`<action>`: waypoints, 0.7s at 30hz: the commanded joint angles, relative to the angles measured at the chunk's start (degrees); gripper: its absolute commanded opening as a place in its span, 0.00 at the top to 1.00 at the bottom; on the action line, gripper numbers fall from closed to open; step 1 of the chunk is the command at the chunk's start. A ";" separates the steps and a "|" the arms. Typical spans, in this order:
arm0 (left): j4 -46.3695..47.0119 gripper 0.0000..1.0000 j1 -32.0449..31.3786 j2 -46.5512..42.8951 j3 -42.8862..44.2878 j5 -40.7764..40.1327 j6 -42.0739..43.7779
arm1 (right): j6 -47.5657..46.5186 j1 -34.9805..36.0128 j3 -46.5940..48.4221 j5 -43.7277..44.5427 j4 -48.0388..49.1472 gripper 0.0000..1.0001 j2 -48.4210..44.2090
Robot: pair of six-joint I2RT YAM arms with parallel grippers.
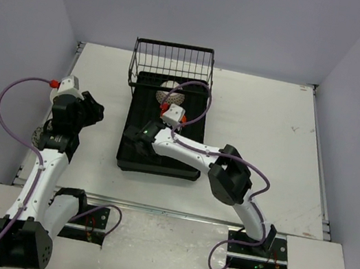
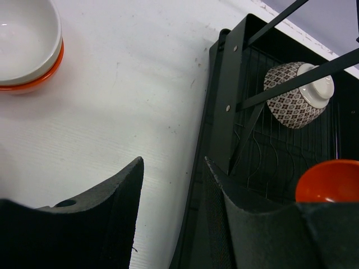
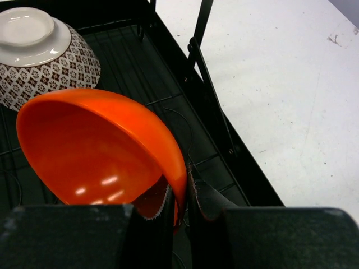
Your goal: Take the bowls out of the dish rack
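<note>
The black dish rack [image 1: 182, 163] lies mid-table with its wire basket [image 1: 173, 63] at the far end. My right gripper [image 3: 182, 179] is shut on the rim of an orange bowl [image 3: 101, 145], held tilted over the rack floor. In the top view the right gripper [image 1: 162, 119] is over the rack and the arm hides the bowl. A brown-patterned bowl [image 3: 45, 56] rests upside down near the basket [image 1: 171, 96]. My left gripper [image 2: 171, 168] is open and empty over the table, just left of the rack's edge [image 2: 221, 112]. It also shows in the top view [image 1: 93, 111].
A white bowl nested in an orange one [image 2: 25, 45] stands on the table left of the rack. The left wrist view also shows the patterned bowl [image 2: 297, 92] and the held orange bowl [image 2: 331, 182]. White table lies right of the rack [image 3: 291, 84].
</note>
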 commanded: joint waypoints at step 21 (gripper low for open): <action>-0.57 0.52 -0.36 -0.30 0.78 -3.12 1.50 | -33.77 0.78 -50.55 -21.77 53.23 1.00 -55.34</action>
